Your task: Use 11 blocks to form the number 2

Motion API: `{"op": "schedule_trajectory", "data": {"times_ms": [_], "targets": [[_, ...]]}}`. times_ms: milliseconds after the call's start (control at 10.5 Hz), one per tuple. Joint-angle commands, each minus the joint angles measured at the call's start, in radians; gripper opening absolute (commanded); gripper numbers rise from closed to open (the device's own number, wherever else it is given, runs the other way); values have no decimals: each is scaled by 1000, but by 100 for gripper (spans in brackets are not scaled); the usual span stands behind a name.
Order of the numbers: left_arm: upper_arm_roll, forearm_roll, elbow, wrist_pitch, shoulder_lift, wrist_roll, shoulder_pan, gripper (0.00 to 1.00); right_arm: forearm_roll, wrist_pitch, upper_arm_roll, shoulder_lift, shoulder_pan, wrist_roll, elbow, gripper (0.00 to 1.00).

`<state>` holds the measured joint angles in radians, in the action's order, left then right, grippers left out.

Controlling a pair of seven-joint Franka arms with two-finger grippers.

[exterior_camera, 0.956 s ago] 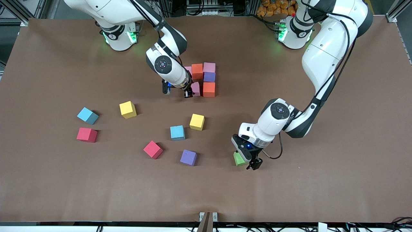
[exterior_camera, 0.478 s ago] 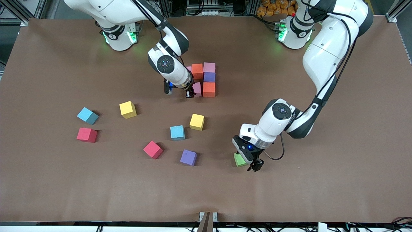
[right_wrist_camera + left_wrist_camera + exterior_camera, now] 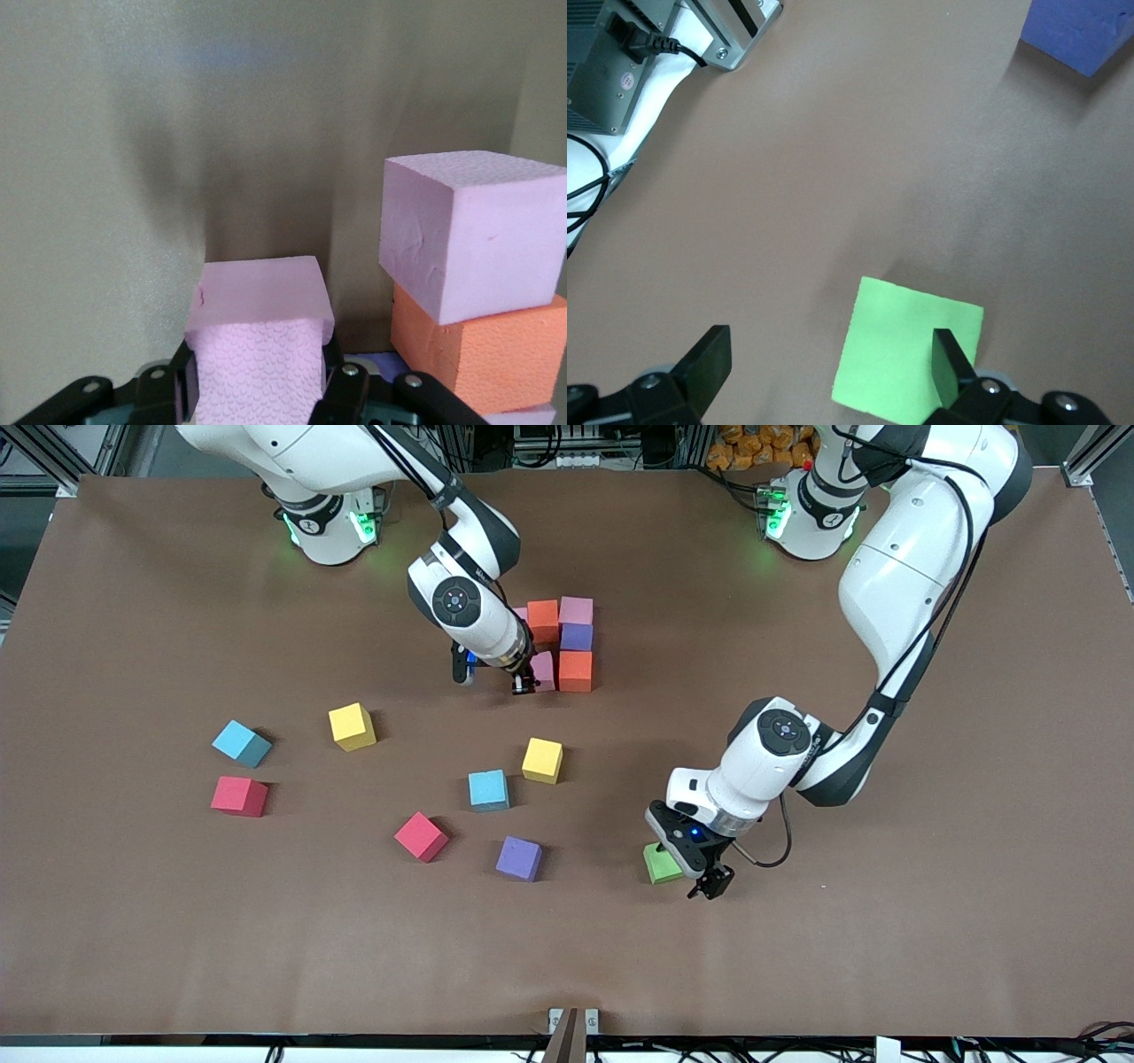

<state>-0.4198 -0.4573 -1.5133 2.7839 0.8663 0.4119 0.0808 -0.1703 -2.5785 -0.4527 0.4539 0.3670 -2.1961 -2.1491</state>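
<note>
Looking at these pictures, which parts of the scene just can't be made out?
- Front view: the right gripper and its arm cover part of the number 2, so its cubes cannot be counted.
- Front view: the left gripper covers part of the green block.
- Left wrist view: the purple block is cut by the edge.

Right claw (image 3: 523, 677) sits mostly hidden under its own wrist in the front view, w/ the pink block (image 3: 541, 670) it grips only partly showing. Another pink block (image 3: 520, 614) peeks out from the arm, barely an edge. Left claw (image 3: 687, 868) covers part of the green block (image 3: 660, 863). In the left wrist view the purple block (image 3: 1083, 34) is cut off at the pic's edge.
</note>
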Motion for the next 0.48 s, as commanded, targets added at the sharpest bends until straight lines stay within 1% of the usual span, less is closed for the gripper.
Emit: {"op": "schedule_trajectory", "data": {"times_ms": [0, 191, 287, 382], "targets": [[-10, 28, -42, -6, -43, -37, -7, 100, 32, -14, 11, 19, 20, -45, 18, 0], [-5, 23, -33, -6, -35, -54, -18, 100, 34, -14, 11, 20, 20, -43, 18, 0], [-5, 25, -33, -6, -27, -53, -36, 100, 34, -14, 12, 20, 20, -43, 18, 8], [-4, 29, -33, -6, -12, -58, -27, 100, 41, -12, 12, 22, 18, -43, 18, 60]]}}
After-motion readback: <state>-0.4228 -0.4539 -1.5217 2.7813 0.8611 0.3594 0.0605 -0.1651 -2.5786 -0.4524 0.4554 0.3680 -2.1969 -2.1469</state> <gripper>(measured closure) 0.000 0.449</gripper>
